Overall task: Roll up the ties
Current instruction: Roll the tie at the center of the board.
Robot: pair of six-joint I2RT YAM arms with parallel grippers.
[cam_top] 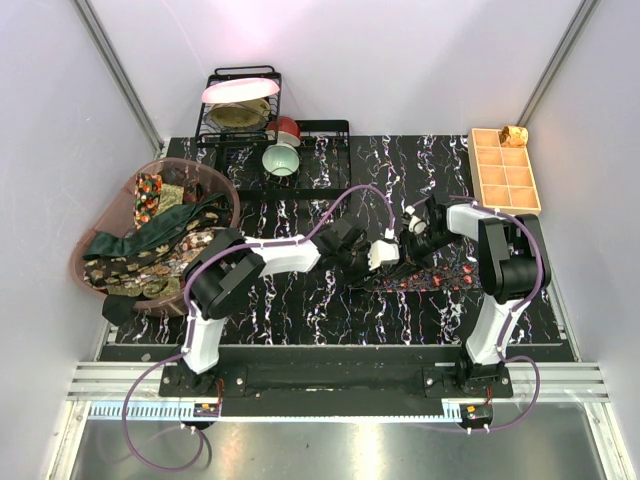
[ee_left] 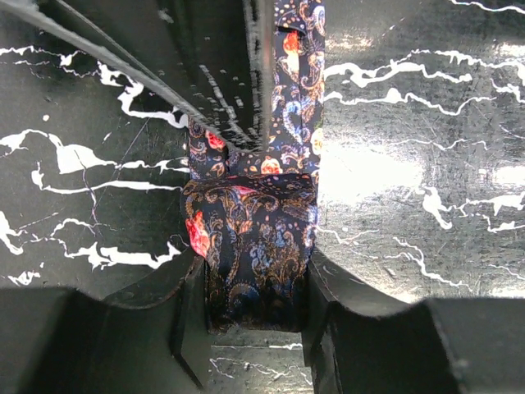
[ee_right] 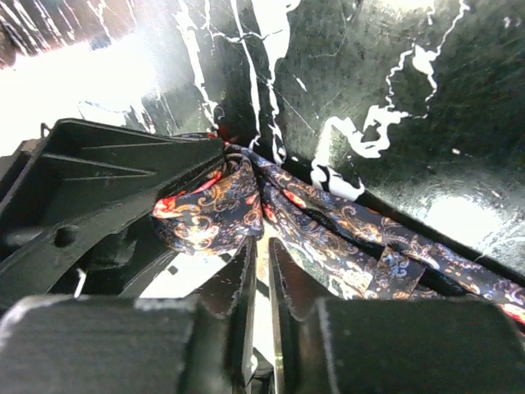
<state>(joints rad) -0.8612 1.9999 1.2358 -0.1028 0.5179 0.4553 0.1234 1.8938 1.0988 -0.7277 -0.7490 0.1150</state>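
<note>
Now the tie [ee_left: 250, 238] is pinched by the left gripper [ee_left: 253, 316] (right gripper [ee_right: 261, 250] a crack apart, empty) and should be rolled tight.

We read no text, labels, brands or numbers in any view. The tie [ee_left: 250, 246], centre of the left wrist view, carries only paisley print, the bench [cam_top: 300, 310] only white marbling.
</note>
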